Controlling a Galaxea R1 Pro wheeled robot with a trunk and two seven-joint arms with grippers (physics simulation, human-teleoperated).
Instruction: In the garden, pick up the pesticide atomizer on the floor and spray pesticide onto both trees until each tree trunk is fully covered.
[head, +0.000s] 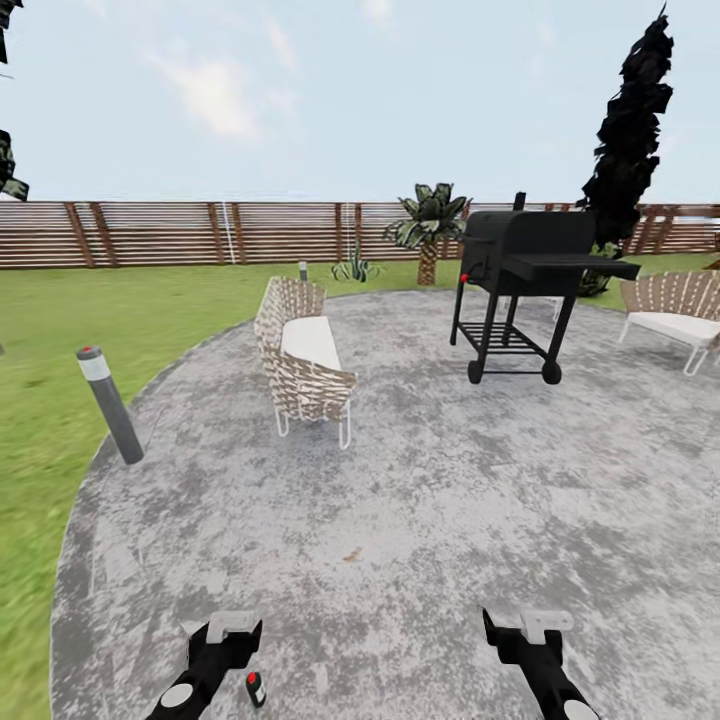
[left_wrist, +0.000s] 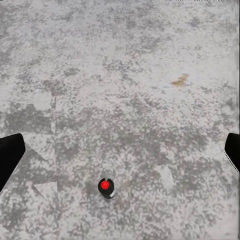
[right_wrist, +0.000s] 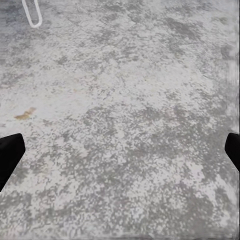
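Atomizer (head: 256, 688) stands on the floor (head: 420, 520) just beside my left gripper (head: 232, 632), both jaws released, so I'd reach down.

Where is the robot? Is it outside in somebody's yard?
Yes, it looks like a back garden with a patio. There is green grass and a long wooden fence, and on the grey paving stand a black barbecue grill and a woven chair.
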